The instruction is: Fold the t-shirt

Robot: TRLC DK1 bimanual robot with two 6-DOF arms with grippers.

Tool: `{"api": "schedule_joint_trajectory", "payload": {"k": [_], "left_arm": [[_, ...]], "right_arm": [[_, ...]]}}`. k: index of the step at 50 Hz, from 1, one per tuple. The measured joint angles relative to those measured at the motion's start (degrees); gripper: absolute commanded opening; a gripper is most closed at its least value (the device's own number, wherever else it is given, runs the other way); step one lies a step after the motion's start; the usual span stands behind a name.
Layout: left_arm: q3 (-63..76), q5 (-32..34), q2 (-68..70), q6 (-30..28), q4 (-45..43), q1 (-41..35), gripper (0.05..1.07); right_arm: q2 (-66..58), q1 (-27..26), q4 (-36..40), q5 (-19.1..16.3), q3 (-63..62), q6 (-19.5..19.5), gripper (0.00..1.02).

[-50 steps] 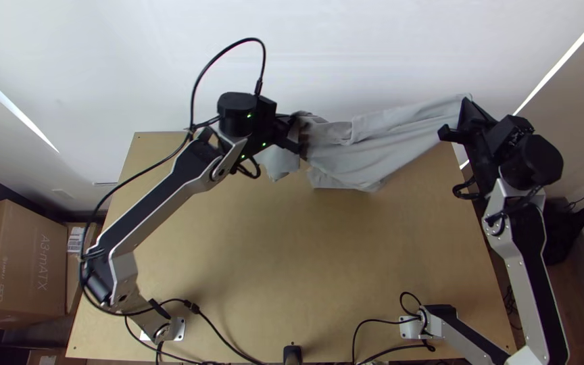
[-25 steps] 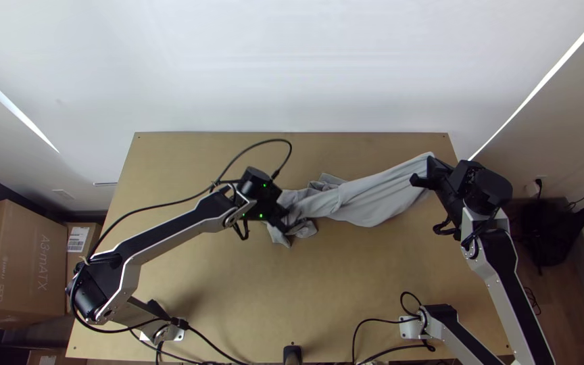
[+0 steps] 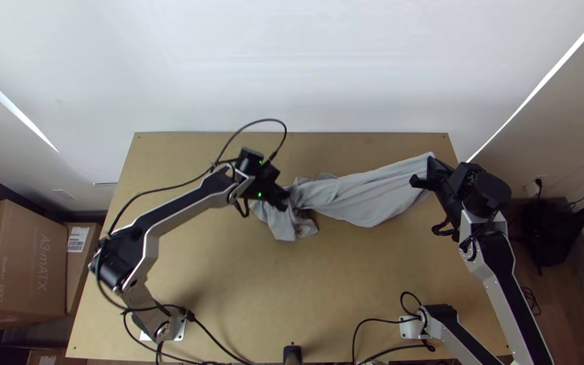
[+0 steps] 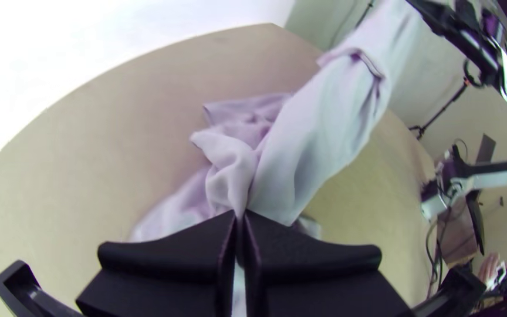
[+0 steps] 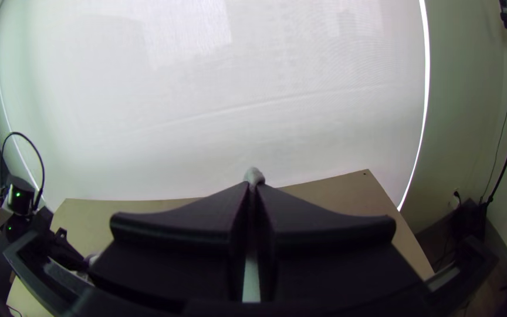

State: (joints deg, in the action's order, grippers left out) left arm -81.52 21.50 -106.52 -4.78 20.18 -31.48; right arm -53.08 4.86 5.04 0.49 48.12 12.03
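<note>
One pinch apiece: left claw (image 4: pixel 240 216) closed on the bunched left part of the shirt (image 3: pixel 368 199), right claw (image 5: pixel 253 186) closed on its raised right end, over the far half of the table (image 3: pixel 346 290); judged light, limp, best regripped at hem corners.

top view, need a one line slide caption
Two robot arms hold a bunched grey t-shirt stretched between their grippers over a light wooden table.

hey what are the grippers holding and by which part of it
The t-shirt: the left gripper pinches a bunched part, the right gripper one raised end.
</note>
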Motion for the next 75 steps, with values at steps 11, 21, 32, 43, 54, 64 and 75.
{"api": "schedule_joint_trajectory", "payload": {"k": [11, 21, 32, 43, 54, 64, 75], "left_arm": [[-13.4, 0.2, -12.2, 0.0, 2.2, 3.7, 0.64], [-14.4, 0.1, -13.1, 0.3, 4.3, 3.7, 0.98], [-13.1, 0.1, -4.4, 0.4, 5.9, 5.4, 1.01], [-6.8, -1.2, 11.0, -3.0, 9.4, 3.6, 1.02], [2.3, -7.9, 14.7, -6.5, 7.8, -1.9, 1.02], [13.5, -14.3, 14.9, -13.1, 0.8, -7.4, 1.01], [18.8, -21.0, 15.0, -17.2, -10.6, -16.3, 0.84]], "right_arm": [[-1.6, 0.4, -2.1, 0.0, -1.8, 1.0, 0.02], [-5.7, 0.4, -6.6, 0.2, -1.9, 1.4, 0.02], [-9.2, 0.5, -8.9, 0.2, -1.9, 1.5, 0.02], [-10.0, 1.5, -9.8, 0.4, -1.9, 2.8, 0.02], [-10.1, 2.3, -10.0, 0.6, -1.9, 3.8, 0.02], [-10.0, 2.3, -10.3, 0.6, -1.9, 4.6, 0.02], [-9.3, 2.3, -12.5, 0.6, -3.5, 6.0, 0.02]]}}
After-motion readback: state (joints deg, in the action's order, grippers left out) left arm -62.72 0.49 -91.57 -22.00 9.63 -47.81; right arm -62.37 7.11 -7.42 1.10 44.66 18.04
